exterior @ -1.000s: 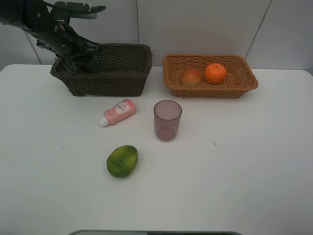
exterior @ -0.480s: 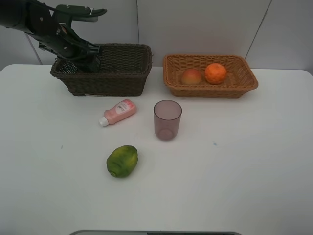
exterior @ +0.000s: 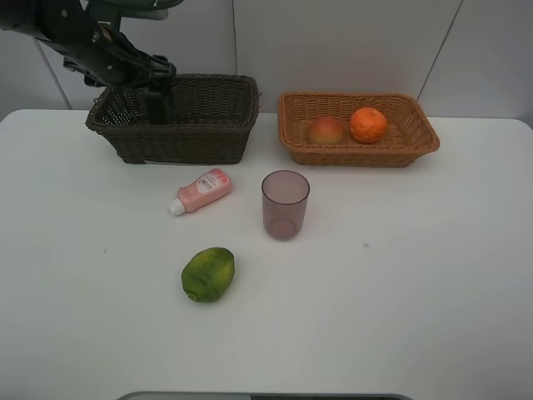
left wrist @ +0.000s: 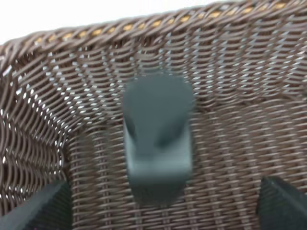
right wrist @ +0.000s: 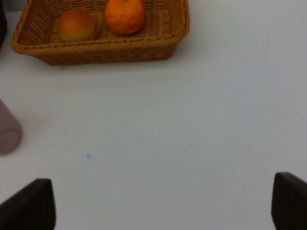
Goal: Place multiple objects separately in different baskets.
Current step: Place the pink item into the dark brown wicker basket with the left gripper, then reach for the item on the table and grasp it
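The dark green pump bottle (exterior: 158,102) stands in the left part of the dark brown basket (exterior: 200,137); its pump head (left wrist: 157,129) shows blurred in the left wrist view against the basket's weave (left wrist: 240,72). My left gripper (exterior: 150,71) is open just above it, apart from it. The red-yellow fruit (exterior: 326,130) and the orange (exterior: 367,125) lie in the light tan basket (exterior: 416,148). The pink tube (exterior: 201,191), purple cup (exterior: 285,204) and green fruit (exterior: 208,273) are on the table. My right gripper (right wrist: 158,206) is open and empty above the table.
The white table (exterior: 400,275) reaches to the front and both sides. A grey wall stands close behind the baskets. The right wrist view shows the tan basket (right wrist: 100,50) with both fruits and the cup's edge (right wrist: 8,132).
My left gripper has opened wide at the dark brown basket, and the pump bottle stays standing inside. Nothing else has moved.
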Tool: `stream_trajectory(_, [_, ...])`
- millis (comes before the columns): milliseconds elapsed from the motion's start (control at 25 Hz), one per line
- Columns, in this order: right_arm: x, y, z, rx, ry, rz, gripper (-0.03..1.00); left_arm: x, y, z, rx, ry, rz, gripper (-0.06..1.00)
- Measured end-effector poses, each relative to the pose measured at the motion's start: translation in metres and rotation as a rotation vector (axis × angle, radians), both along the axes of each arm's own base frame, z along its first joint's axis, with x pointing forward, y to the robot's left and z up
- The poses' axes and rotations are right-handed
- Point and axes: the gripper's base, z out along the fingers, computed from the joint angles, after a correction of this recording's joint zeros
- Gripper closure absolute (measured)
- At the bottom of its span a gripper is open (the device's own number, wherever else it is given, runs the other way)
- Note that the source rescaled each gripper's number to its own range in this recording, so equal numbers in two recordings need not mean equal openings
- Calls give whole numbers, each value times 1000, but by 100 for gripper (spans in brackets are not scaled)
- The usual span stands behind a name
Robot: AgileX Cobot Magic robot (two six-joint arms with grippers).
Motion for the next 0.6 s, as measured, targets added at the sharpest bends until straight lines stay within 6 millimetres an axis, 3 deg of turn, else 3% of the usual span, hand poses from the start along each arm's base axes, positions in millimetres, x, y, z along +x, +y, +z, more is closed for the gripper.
stream_trajectory(280, [0, 0, 0, 0, 0, 0, -3, -23, -17, 37, 15, 20, -42, -5])
stream_trajectory(600, [0, 0, 0, 0, 0, 0, -3, -60, -57, 60, 57, 105, -151, -5])
